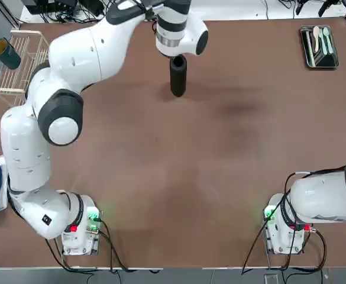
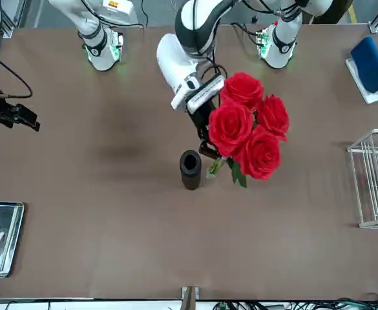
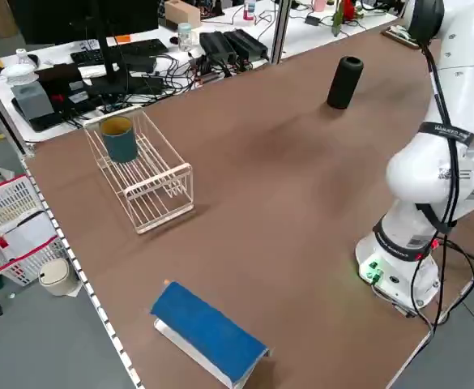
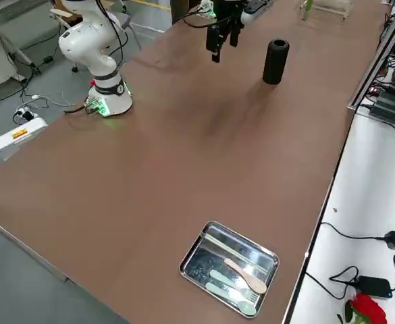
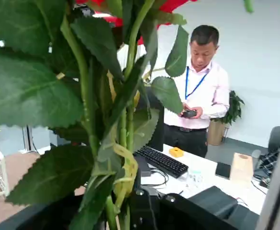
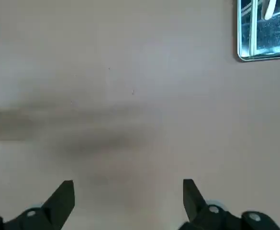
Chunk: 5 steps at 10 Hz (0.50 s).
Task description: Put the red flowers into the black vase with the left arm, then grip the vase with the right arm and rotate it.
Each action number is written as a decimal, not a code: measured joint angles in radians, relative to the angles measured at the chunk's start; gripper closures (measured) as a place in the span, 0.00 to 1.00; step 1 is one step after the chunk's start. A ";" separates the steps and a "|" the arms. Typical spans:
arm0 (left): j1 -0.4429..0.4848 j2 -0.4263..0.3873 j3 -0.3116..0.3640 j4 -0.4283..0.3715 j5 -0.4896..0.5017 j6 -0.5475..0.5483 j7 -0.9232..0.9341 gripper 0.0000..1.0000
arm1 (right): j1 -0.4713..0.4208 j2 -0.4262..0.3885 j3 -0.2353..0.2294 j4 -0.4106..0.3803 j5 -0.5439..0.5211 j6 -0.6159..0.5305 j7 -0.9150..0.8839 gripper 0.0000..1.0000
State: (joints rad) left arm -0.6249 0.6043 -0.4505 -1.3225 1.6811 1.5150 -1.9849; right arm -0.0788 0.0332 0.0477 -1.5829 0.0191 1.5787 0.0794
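The black vase (image 2: 190, 170) stands upright at the table's far middle, also seen as the vase (image 1: 178, 76) from overhead. My left gripper (image 2: 207, 139) hangs above and just beside it, shut on the stems of the red flowers (image 2: 248, 126). The roses lean away from the vase. Their stem ends (image 2: 212, 168) show next to the vase's mouth, which looks empty. Leaves and stems (image 5: 123, 129) fill the left wrist view. My right gripper (image 6: 128, 201) is open and holds nothing, high over the table's right side, far from the vase.
A wire rack (image 1: 25, 62) with a dark green cup (image 1: 7, 53) stands at the far left edge. A metal tray (image 1: 319, 46) with spoons lies at the far right corner. A blue object (image 3: 208, 332) sits near the left base. A person (image 5: 199, 91) stands beyond the table.
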 joint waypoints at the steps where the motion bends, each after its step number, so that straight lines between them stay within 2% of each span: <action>1: -0.037 0.014 0.020 0.005 0.010 0.000 -0.029 0.94 | 0.000 0.000 -0.001 0.001 0.000 0.000 0.000 0.00; 3: -0.114 0.033 0.077 0.011 0.025 -0.007 -0.048 0.94 | 0.000 0.000 -0.001 0.002 0.000 0.004 0.000 0.00; 5: -0.127 0.052 0.093 0.016 0.026 -0.006 -0.047 0.94 | 0.000 0.000 -0.002 0.002 0.000 0.008 0.000 0.00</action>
State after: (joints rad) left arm -0.7523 0.6565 -0.3578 -1.3068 1.7072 1.5095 -2.0324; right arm -0.0788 0.0332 0.0462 -1.5809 0.0191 1.5865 0.0795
